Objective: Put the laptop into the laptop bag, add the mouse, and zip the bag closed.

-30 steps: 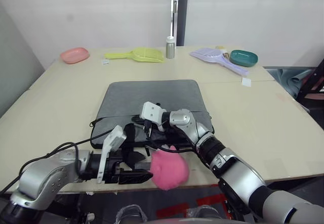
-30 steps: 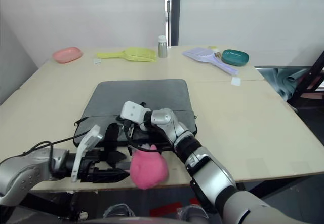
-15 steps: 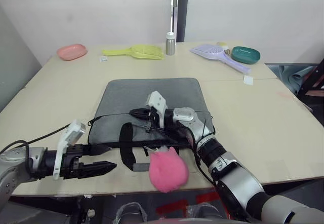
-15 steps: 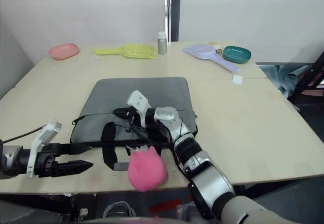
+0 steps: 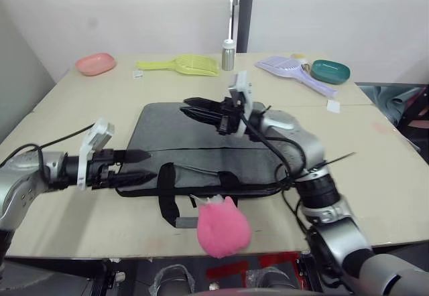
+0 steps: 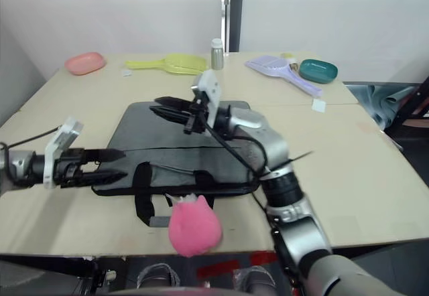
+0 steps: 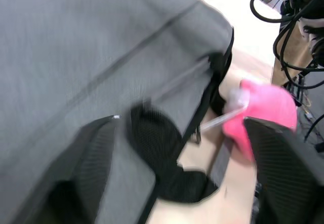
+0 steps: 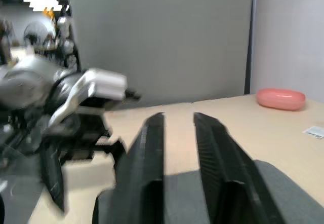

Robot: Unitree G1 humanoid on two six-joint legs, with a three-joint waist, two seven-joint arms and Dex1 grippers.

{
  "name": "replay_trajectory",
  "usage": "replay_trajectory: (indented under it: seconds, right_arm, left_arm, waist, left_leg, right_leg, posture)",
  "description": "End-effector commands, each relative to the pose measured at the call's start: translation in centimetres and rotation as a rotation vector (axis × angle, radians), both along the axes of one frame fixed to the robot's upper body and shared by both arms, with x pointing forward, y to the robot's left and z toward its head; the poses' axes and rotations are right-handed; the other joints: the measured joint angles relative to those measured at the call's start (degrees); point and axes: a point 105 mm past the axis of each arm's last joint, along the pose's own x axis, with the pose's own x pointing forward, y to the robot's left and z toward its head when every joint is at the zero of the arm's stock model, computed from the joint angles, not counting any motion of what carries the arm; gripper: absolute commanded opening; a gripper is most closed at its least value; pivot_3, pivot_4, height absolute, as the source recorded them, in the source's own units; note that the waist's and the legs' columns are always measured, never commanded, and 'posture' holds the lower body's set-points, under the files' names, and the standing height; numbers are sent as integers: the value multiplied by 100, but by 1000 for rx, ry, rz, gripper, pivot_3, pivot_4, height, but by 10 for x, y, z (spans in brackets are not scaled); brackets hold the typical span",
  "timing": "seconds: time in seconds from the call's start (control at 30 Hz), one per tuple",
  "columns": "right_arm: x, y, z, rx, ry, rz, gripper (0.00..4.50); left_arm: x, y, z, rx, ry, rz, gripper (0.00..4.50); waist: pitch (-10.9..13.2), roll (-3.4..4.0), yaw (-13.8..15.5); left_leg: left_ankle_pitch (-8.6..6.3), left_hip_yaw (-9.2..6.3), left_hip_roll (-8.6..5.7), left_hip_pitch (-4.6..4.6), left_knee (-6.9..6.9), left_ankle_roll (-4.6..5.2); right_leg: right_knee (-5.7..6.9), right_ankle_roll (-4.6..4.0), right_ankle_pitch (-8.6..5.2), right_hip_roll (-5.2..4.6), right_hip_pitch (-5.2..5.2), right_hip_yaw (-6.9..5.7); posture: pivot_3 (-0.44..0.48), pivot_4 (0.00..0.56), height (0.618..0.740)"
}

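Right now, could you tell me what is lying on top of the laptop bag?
Nothing rests on the laptop bag's flat grey top. The right gripper hovers above it, empty. Black handles lie at its near edge. Whatever is inside is covered by the fabric.

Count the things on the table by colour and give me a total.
Pink: 2, dish, fluffy ball
Yellow: 1, scoop
Purple: 1, scoop
Green: 1, dish
Grey: 1, bag
Silver: 1, bottle
White: 2, paper scraps
Cream and brown: 1, small object
Total: 10
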Motion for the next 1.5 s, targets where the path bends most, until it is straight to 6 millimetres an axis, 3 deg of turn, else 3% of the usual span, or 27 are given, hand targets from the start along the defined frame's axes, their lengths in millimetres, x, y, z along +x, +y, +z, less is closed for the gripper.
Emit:
replay_trajectory:
  seconds: [0.03, 0.2, 0.27, 0.37, 0.53, 0.63, 0.73, 0.9, 1.23, 1.47, 1.5]
  right_arm:
    - [-13, -41, 3, -89, -78, -40, 2546]
    - [-27, -84, -5, -238, -91, -83, 4395]
    - [-37, -95, -14, -308, -96, -75, 4500]
    - [-51, -104, -26, -371, -90, -58, 4500]
    - [-76, -108, -41, -441, -79, -11, 4500]
    - [-86, -105, -48, -461, -80, 12, 4500]
    - [-97, -97, -62, -510, -78, 64, 4500]
    - [-97, -89, -76, -534, -123, 108, 4500]
    - [-93, -78, -128, -659, -307, 283, 4500]
    - [-80, -64, -141, -677, -356, 299, 4500]
    - [-78, -62, -140, -667, -360, 290, 4251]
  left_arm:
    - [11, -15, 10, -25, -60, -63, 2602]
    - [35, -45, 10, -51, -141, -133, 680]
    - [46, -63, 5, -63, -177, -176, 67]
    - [60, -87, -1, -81, -217, -224, 29]
    - [77, -109, -17, -66, -264, -260, 29]
    - [82, -112, -39, 15, -285, -289, 29]
    - [85, -109, -77, 168, -283, -322, 29]
    - [85, -104, -106, 220, -241, -325, 29]
    - [85, -108, -120, 227, -231, -315, 29]
    - [81, -101, -122, 230, -220, -321, 29]
    - [81, -101, -121, 222, -217, -320, 9]
  waist:
    - [0, -1, 109]
    - [4, 3, 197]
    - [4, 3, 217]
    - [6, 1, 225]
    - [6, 1, 195]
    - [6, 1, 191]
    - [5, 1, 208]
    - [-16, 2, 243]
    - [-78, 9, 225]
    - [-82, 13, 192]
    - [-82, 12, 192]
  left_leg:
    - [0, -1, -2, 4, 3, 0]
    - [2, -2, -5, 11, 33, 6]
    - [2, -2, -6, 15, 45, 8]
    - [1, 1, -8, 28, 59, 18]
    - [0, 10, -9, 33, 78, 32]
    - [-5, 12, -9, 36, 85, 70]
    - [-5, 11, -9, 48, 88, 76]
    - [-12, 10, -17, 78, 95, 77]
    - [-7, 14, -17, 81, 123, 85]
    - [-5, 14, -17, 79, 128, 87]
    - [-5, 14, -17, 77, 128, 87]
  right_leg:
    - [-1, 1, 1, -3, 7, 0]
    - [29, 4, 5, -7, 13, 10]
    - [45, 1, 3, -10, 17, 13]
    - [51, -14, -4, -14, 31, 20]
    - [61, -48, -19, -14, 34, 35]
    - [67, -48, -18, -15, 36, 38]
    - [71, -48, -18, -16, 45, 38]
    - [73, -48, -17, -29, 89, 37]
    - [93, -53, -8, -46, 97, 35]
    - [94, -53, -6, -44, 95, 36]
    - [92, -53, -6, -44, 95, 35]
  posture:
    - [0, 150, 740]
    - [0, 150, 740]
    - [0, 150, 740]
    - [0, 150, 740]
    - [0, 150, 740]
    - [0, 150, 740]
    - [0, 150, 740]
    - [0, 150, 740]
    - [0, 150, 740]
    - [0, 150, 740]
    - [0, 150, 740]
